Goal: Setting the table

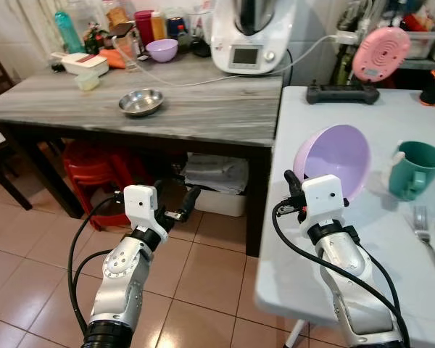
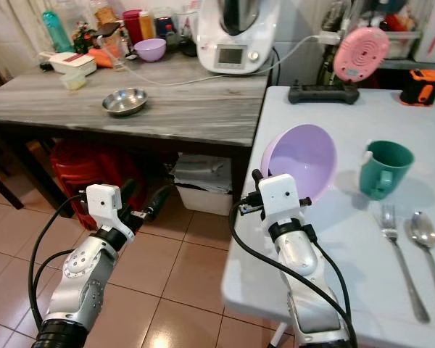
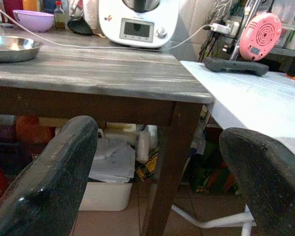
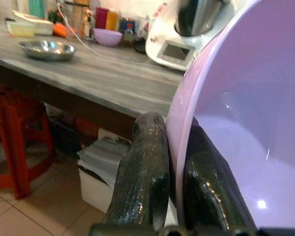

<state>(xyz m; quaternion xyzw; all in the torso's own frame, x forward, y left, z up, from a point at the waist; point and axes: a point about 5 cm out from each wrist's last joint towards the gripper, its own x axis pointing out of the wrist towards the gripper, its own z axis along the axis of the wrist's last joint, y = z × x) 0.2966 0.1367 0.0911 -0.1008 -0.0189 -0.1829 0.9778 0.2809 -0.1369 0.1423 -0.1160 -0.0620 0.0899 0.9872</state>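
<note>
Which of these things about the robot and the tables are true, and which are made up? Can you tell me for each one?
1. The right gripper pinches the rim of the purple bowl. True.
2. The left gripper holds a spoon. False: it is open, holding nothing.
3. The green mug stands on the white table. True.
4. The steel bowl sits on the white table. False: it sits on the grey wooden table.
5. A fork lies beside a spoon. True.
</note>
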